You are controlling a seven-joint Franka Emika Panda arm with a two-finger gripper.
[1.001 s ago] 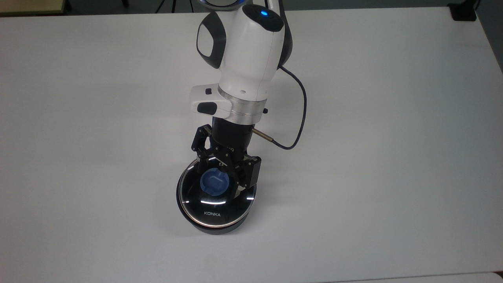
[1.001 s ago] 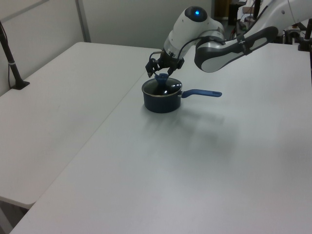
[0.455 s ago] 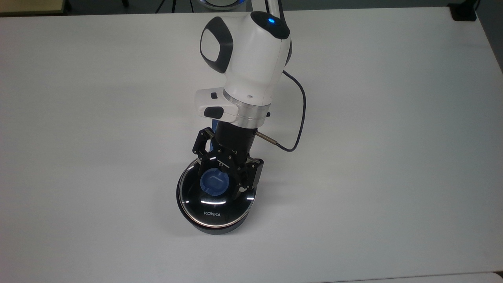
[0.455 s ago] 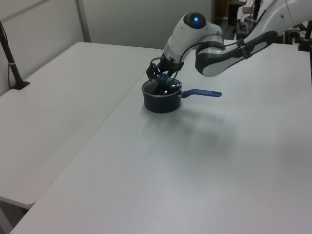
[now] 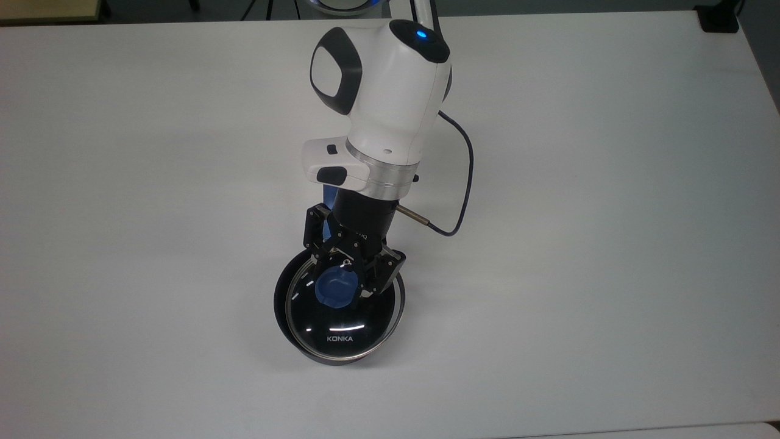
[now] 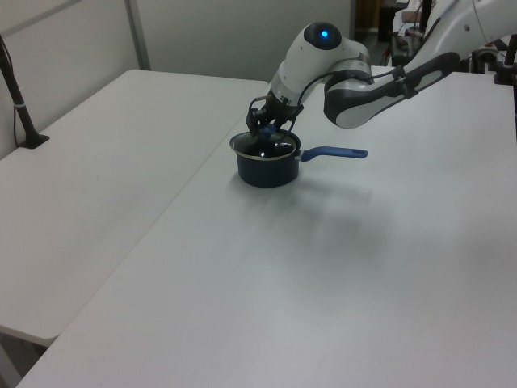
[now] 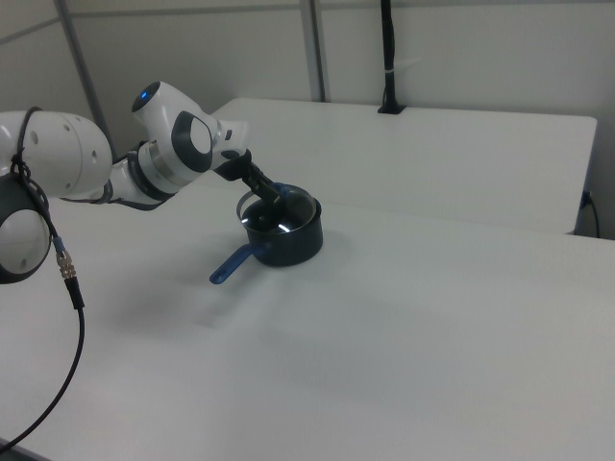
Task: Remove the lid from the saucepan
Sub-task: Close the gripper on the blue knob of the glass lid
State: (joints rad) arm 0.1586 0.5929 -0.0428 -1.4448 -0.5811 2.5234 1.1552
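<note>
Since half a second ago, the lid (image 5: 344,317) has come off its seat: in the top view its metal rim now sits shifted toward the top view's right and lower edge, no longer lined up with the saucepan (image 5: 292,332), and the "KONKA" lettering has slid with it. You can see the pot's black wall bare on the top view's left, where the rim covered it before.

Your gripper (image 5: 341,281) has its jaws still fairly wide around the blue knob (image 5: 334,288), one finger on each side, closing on it. In the left view the lid (image 6: 262,146) looks tilted and raised a little over the saucepan (image 6: 266,167), with the gripper (image 6: 266,129) directly above. The long blue handle (image 6: 335,153) points toward the left view's right and lies just above the white table (image 6: 323,267).

From the right view, the lid (image 7: 272,213) hangs just over the saucepan's (image 7: 293,240) mouth, shifted to the right view's left, and the handle (image 7: 231,266) runs toward the right view's lower left. A black cable (image 5: 466,177) loops from the wrist.
</note>
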